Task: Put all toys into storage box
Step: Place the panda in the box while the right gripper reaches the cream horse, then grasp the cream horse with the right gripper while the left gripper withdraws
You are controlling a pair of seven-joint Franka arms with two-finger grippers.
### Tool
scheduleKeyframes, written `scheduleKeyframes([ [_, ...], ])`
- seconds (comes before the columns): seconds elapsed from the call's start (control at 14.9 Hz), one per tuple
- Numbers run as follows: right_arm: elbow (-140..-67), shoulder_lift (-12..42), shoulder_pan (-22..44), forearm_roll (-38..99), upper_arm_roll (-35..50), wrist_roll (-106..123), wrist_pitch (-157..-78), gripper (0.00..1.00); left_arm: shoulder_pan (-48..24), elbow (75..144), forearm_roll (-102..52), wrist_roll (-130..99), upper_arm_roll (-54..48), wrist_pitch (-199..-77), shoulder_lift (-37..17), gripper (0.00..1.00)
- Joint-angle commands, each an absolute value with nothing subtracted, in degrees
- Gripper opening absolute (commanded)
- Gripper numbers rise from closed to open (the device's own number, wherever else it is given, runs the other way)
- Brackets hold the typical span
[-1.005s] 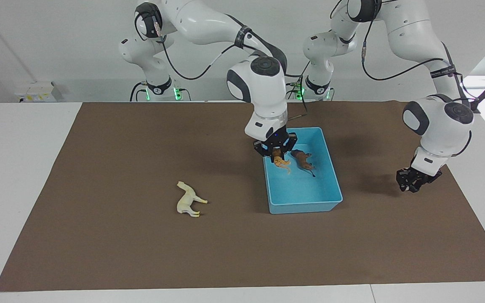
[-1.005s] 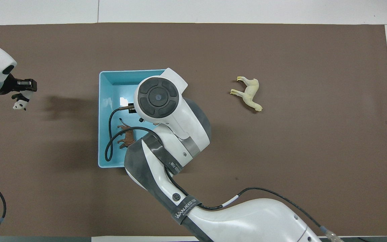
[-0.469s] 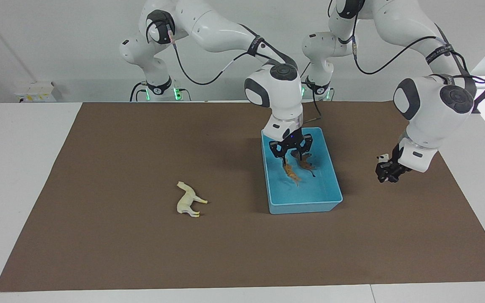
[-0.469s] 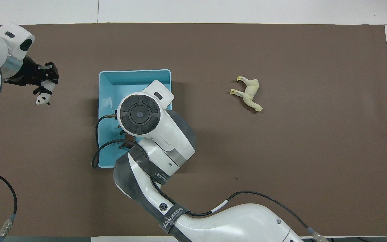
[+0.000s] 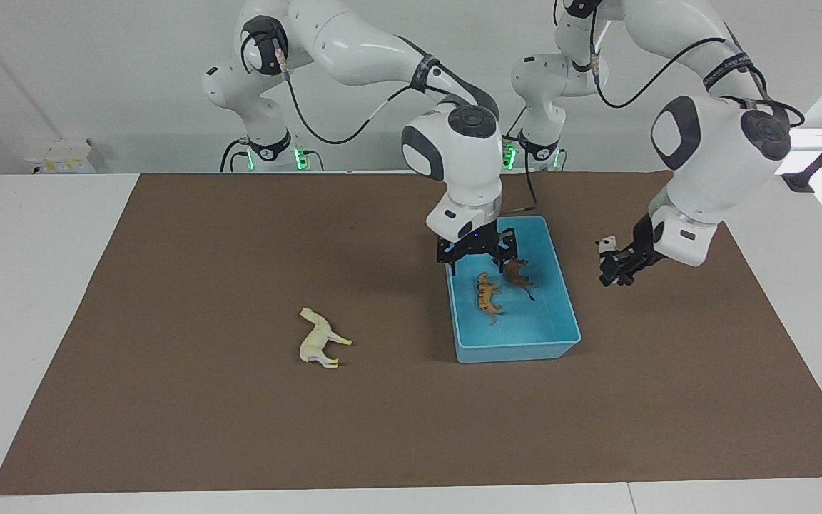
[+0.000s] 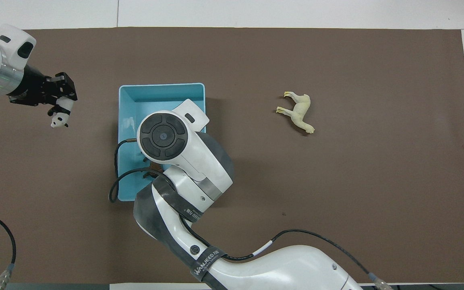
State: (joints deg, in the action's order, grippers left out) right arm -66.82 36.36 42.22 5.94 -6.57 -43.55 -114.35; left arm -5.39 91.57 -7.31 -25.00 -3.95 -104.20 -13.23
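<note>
The right gripper (image 5: 477, 260) hung with its fingers apart over the storage box (image 5: 566, 318), where 2 toys lay, the lion (image 5: 518, 272) nearer the robots than the tiger (image 5: 487, 293). The left gripper (image 5: 612, 271) was up over the mat beside the box, toward the left arm's end, clamped on the panda (image 6: 59, 119). The horse (image 5: 320, 338) lay farthest out, toward the right arm's end.

One word can be read: "WANJEED", white capitals on the dark strap (image 6: 210, 257) wrapped round the right arm (image 6: 296, 266), low in the overhead view. A strap (image 5: 728, 66) on the left arm in the facing view also bears white lettering, which cannot be made out.
</note>
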Motion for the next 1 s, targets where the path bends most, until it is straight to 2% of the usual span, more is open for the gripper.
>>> scheduleKeyframes([
  [0.0,-66.5,34.7,36.4,4.9,-5.9,-41.2,-112.6,1.00,-11.1,96.5,-8.0,-32.4,-3.3,-107.9,-11.0,0.01],
  [0.07,-66.6,34.7,34.1,4.3,-5.9,-39.0,-112.6,1.00,-12.9,99.3,-7.9,-34.8,-3.3,-110.1,-9.9,0.11],
  [0.13,-67.1,34.8,32.0,4.2,-5.9,-37.2,-112.5,1.00,-14.5,102.3,-7.9,-36.4,-3.1,-112.5,-8.8,0.32],
  [0.2,-68.0,34.8,29.7,4.2,-5.9,-37.0,-112.5,1.00,-14.9,103.8,-7.9,-36.9,-3.1,-114.5,-8.4,0.80],
  [0.27,-69.4,34.6,28.2,4.1,-5.9,-36.7,-112.7,1.00,-14.7,103.4,-7.9,-36.8,-3.1,-114.3,-8.3,1.00],
  [0.47,-76.5,32.0,24.6,4.0,-6.0,-36.5,-113.6,1.00,-14.0,100.9,-7.4,-36.8,-2.7,-111.6,-7.0,1.00],
  [0.67,-85.1,28.9,22.9,4.1,-6.0,-36.6,-118.5,1.00,-12.0,97.0,-4.6,-35.7,-2.7,-104.1,-4.5,1.00],
  [0.94,-96.3,25.4,20.7,4.0,-6.3,-35.3,-126.5,1.00,-9.4,96.8,-1.2,-27.5,-2.6,-95.4,1.1,1.00],
])
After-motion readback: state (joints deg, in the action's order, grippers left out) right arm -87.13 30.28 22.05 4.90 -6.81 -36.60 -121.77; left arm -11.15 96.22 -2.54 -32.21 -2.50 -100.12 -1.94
